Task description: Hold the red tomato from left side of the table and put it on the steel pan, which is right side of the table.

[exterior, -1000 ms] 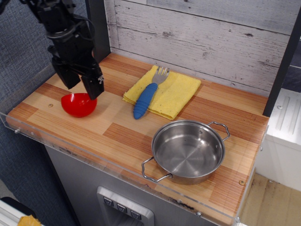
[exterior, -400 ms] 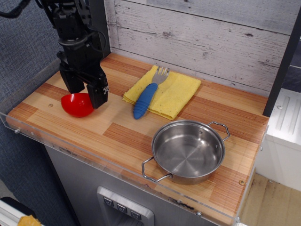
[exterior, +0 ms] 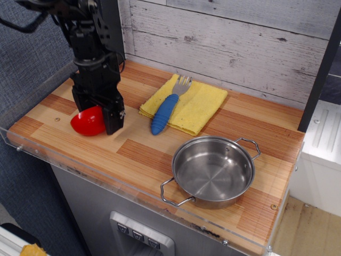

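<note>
The red tomato (exterior: 85,124) is a glossy red half-dome lying on the left side of the striped wooden table (exterior: 144,154). My gripper (exterior: 97,121) has come down over it. One black finger stands behind the tomato's left part and the other finger (exterior: 114,120) stands against its right side. The jaws are still spread about as wide as the tomato, which rests on the table. The steel pan (exterior: 213,170) is a shiny, empty, shallow pot with two wire loop handles, on the right front of the table.
A yellow cloth (exterior: 194,106) lies at the back centre with a blue-handled fork (exterior: 166,111) on it. A clear acrylic rim (exterior: 80,173) runs along the front edge and left end. A plank wall stands behind the table.
My gripper has moved down, from above the tomato to straddling it. The tomato now looks slightly tilted. The pan, cloth and fork have not moved.
</note>
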{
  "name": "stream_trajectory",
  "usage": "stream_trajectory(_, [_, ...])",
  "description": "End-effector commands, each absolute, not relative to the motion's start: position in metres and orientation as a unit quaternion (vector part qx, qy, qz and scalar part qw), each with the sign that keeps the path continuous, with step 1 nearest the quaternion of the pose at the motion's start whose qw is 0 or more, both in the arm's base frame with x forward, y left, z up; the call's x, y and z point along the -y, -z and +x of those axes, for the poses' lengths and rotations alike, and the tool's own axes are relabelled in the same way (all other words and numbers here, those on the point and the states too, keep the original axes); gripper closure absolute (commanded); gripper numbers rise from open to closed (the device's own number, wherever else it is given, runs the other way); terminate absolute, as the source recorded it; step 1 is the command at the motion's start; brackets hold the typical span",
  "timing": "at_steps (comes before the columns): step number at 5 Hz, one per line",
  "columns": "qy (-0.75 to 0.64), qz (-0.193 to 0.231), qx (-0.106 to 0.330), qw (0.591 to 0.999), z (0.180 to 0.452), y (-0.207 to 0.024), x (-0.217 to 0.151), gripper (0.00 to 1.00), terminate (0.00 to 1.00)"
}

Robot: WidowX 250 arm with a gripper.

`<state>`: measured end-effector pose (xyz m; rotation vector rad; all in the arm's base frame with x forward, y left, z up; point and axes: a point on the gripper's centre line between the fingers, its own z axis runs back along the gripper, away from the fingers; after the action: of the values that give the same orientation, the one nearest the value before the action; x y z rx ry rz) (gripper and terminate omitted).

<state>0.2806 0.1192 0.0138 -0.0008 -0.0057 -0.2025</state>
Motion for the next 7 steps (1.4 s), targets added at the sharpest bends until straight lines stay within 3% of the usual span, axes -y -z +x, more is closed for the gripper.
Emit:
stream_trajectory(1, [0.097,0.004,0.009,0.995,0.284,-0.013,-0.124,0.0,0.0])
stream_trajectory(2, [0.095,0.01,0.014,0.995,0.28,-0.016,-0.123,1.0,0.0])
stream_trajectory(4, [0.071,0.013,0.038,0.997,0.272,-0.03,-0.125,1.0,0.0])
stream_trajectory(5, [0.032,-0.002,0.073,0.997,0.268,-0.052,-0.12,1.0,0.0])
stream_trajectory(6, [0.009,-0.02,0.099,0.995,0.267,-0.077,-0.085,1.0,0.0])
stream_trajectory(7, [0.0,-0.008,0.093,0.996,0.265,-0.082,-0.034,1.0,0.0])
